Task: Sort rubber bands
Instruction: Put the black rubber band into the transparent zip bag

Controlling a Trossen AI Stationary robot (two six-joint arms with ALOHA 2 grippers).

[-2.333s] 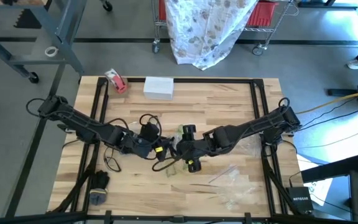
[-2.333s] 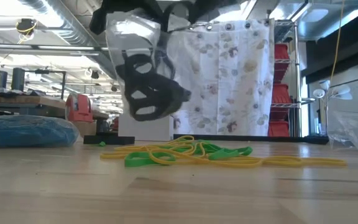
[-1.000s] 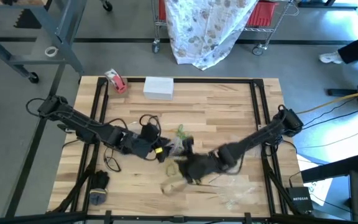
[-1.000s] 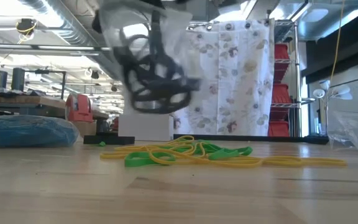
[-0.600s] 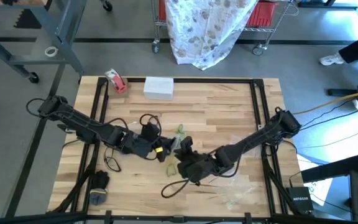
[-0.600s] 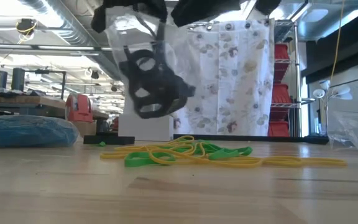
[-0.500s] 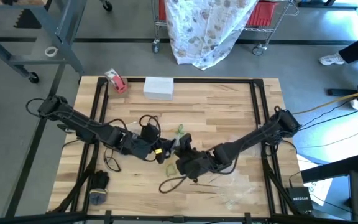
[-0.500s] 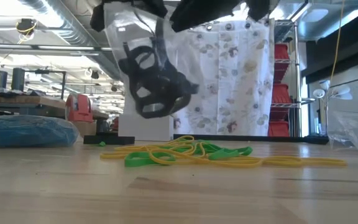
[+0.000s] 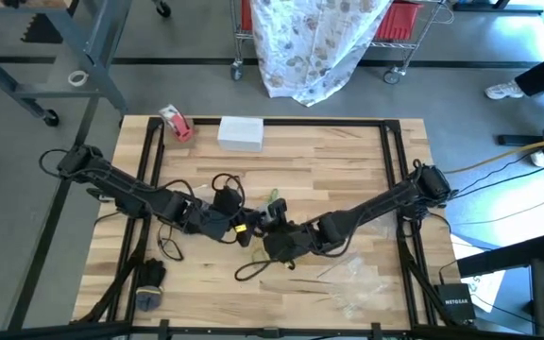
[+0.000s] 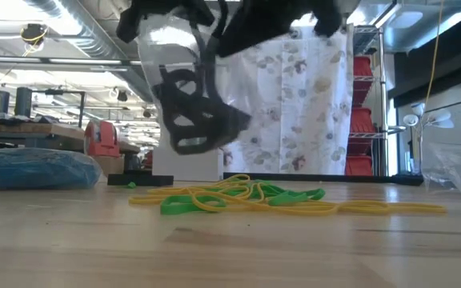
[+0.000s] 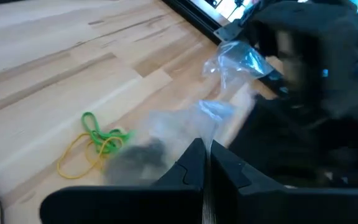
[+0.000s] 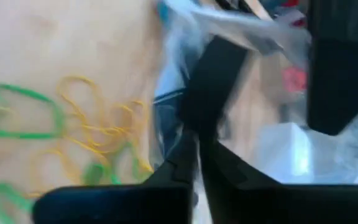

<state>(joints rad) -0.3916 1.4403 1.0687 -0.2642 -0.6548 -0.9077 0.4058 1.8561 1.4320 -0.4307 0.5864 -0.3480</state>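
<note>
Rubber bands, thin black loops (image 10: 194, 120), hang bagged in a clear plastic bag (image 10: 170, 48) pinched by the closed left fingers (image 11: 202, 163); the right fingers (image 12: 194, 146), nearly closed, are at the bag. Yellow-and-green bands (image 10: 238, 196) lie on the wooden counter (image 10: 230, 248) below. Snagging could spill the bag.

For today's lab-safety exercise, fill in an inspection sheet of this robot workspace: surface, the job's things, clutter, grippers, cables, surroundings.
Surface: wooden tabletop, black frame.
Job's things: yellow and green rubber bands heaped mid-table; black rubber bands inside a raised clear bag.
Clutter: tape roll, white box, spare clear bags.
Grippers: left gripper shut on the bag; right gripper shut beside it.
Cables: black loops at left edge.
Surroundings: patterned cloth over a cart.
</note>
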